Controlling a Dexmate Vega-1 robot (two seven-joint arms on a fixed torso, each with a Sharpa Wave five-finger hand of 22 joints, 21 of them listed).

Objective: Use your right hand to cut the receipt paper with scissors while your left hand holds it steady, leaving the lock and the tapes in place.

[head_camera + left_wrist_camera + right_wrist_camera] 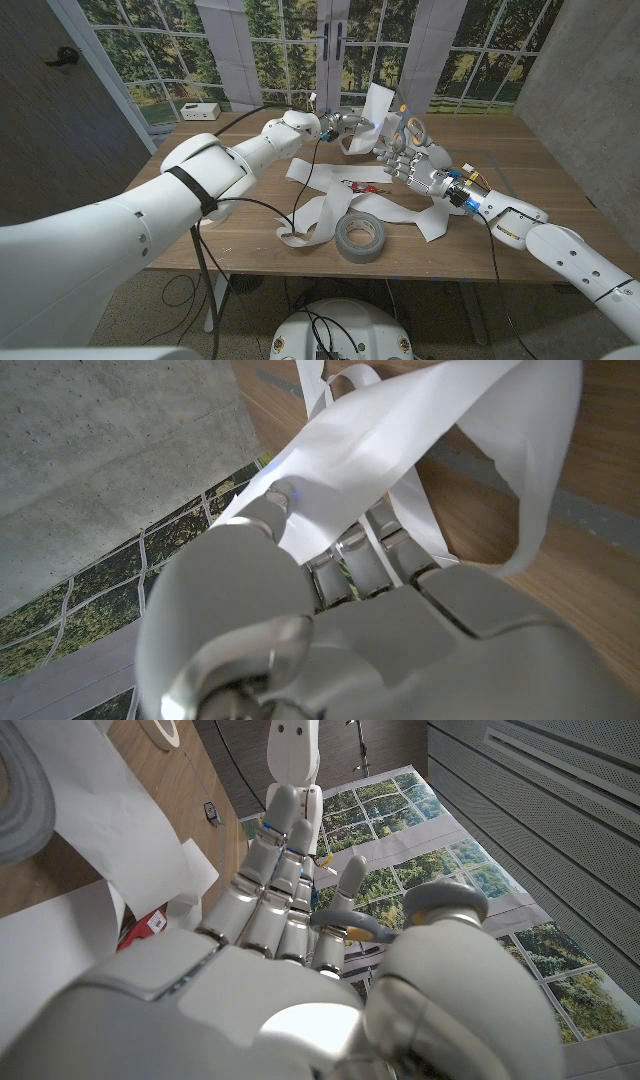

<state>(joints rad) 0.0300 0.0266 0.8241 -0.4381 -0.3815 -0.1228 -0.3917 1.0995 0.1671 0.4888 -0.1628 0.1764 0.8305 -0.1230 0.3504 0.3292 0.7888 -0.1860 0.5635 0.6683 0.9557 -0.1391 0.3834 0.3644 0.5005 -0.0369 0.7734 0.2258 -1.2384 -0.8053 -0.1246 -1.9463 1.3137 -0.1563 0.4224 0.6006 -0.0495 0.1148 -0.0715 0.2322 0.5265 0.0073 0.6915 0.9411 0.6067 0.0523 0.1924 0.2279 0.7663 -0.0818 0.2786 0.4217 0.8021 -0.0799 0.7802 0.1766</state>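
Receipt paper lifted over the wooden table

Receipt paper (330, 195) sprawls in long white loops across the wooden table (520, 175), which stands before a window mural of green trees, a grey door at nine o'clock and a concrete wall at three. One strip rises at twelve o'clock, pinched in the left hand (345, 128). A grey tape roll (360, 237) sits at six o'clock on the paper. The right hand (412, 158), at one o'clock, grips the scissors (410, 130) by their handles, held above the table.

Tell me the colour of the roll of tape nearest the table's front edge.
Grey; the roll of tape shows best in the head view.
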